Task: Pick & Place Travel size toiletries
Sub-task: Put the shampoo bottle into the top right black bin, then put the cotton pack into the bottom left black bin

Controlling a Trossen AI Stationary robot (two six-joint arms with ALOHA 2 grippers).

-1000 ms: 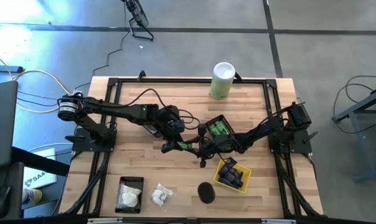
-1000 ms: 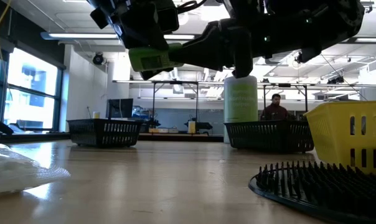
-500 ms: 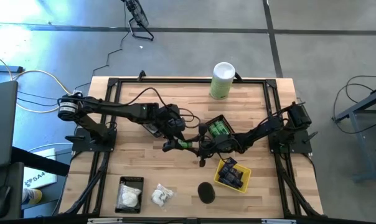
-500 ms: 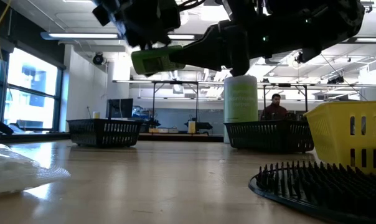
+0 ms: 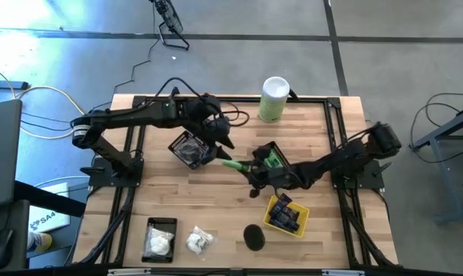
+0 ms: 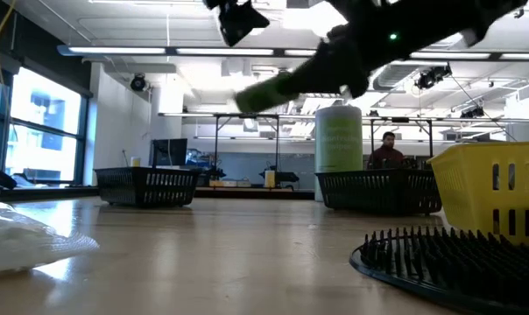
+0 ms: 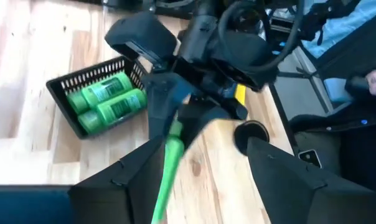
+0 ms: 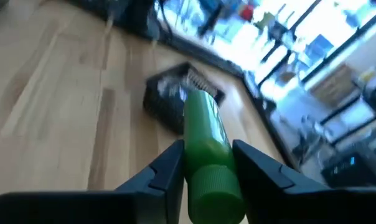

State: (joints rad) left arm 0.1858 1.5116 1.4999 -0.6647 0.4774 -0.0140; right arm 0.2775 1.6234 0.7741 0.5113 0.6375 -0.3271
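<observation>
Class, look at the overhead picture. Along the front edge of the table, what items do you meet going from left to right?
White packet in a black tray → loose white packet → black round disc → yellow basket of dark tubes.

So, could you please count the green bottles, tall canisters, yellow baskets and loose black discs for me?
Green bottles: 3 (one in the right hand, two in a black basket)
Tall canister: 1
Yellow basket: 1
Loose black disc: 1
Total: 6
</observation>
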